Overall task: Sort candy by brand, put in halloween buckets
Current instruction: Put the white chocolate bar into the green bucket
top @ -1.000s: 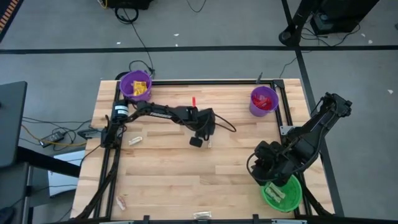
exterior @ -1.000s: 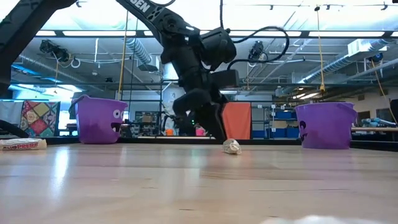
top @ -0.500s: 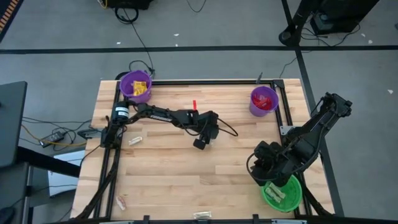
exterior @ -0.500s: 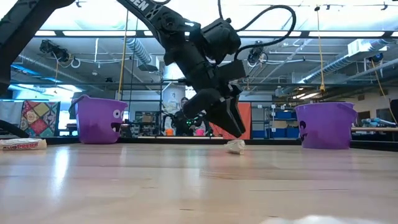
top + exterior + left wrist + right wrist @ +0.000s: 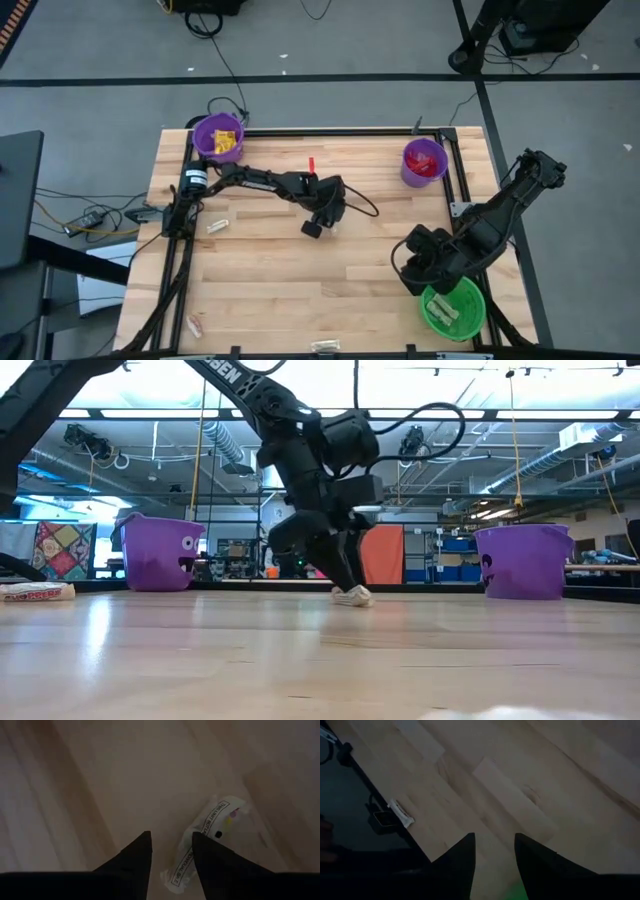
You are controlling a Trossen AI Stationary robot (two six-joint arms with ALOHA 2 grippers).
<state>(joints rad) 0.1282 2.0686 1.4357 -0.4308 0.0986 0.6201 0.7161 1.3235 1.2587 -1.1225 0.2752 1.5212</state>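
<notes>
Purple bucket [image 5: 217,137] far left holds yellow candy, purple bucket [image 5: 423,160] far right red, green bucket [image 5: 452,309] near right pale pieces. Left gripper [image 5: 313,228] mid-table, fingers spread beside pale wrapped candy [image 5: 207,837], not pinching. Right gripper [image 5: 415,270] beside green bucket, fingers spread, empty. Loose pieces [image 5: 217,225] remain near left.

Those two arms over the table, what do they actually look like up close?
Both are dark, jointed arms. The left arm has a silver band near its base, white lettering on one link and a black cable looping beside its wrist. Each ends in a pincer, left and right, with two dark fingers tapering to points.
</notes>
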